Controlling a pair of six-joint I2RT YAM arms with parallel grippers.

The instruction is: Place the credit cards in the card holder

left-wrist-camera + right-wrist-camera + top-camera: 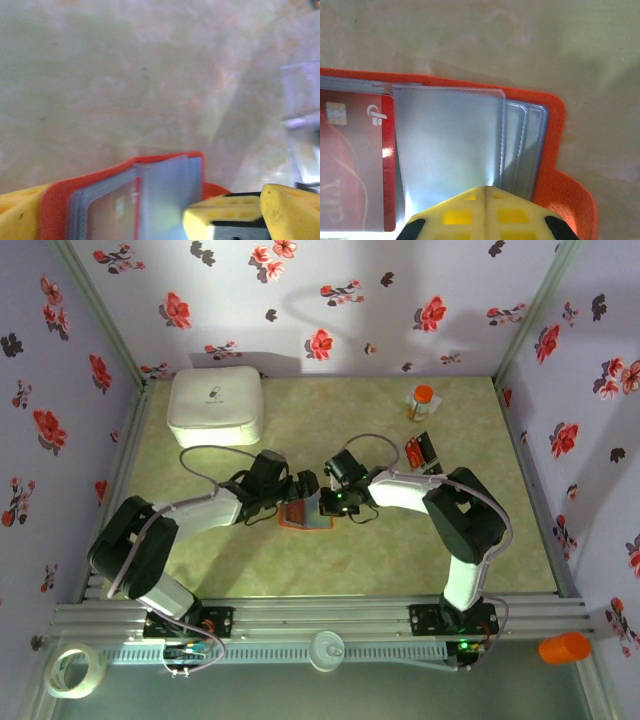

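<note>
The card holder lies open mid-table, orange-red with blue-grey pockets. My left gripper is open, and its yellow fingers straddle the card holder from its left side. My right gripper comes in from the right. Its jaws are shut tight, tips over a pale pocket leaf that stands up from the card holder. A red card with a chip sits in the left pocket. Loose credit cards, red and black, lie in a small pile at the right.
A big white rounded box stands at the back left. An orange-capped bottle stands at the back right, just behind the loose cards. Flowered walls close the table on three sides.
</note>
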